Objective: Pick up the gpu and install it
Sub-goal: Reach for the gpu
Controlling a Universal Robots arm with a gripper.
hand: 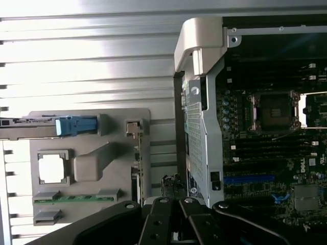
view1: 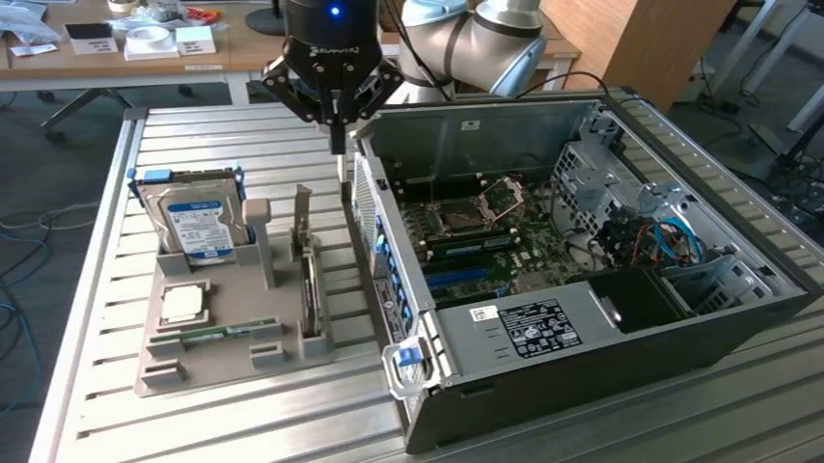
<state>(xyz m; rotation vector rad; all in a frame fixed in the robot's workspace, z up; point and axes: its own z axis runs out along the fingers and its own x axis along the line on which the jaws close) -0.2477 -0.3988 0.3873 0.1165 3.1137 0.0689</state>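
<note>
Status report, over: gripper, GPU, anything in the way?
Gripper shut, empty, hovering between tray and case wall. GPU on edge in tray, untouched. Nothing blocking.

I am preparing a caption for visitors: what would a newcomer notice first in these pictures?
The open computer case, motherboard exposed, takes up the exterior view's right. On its left, a grey tray holds an upright hard drive and the gpu on edge. The shut gripper hangs above the gap between them.
</note>
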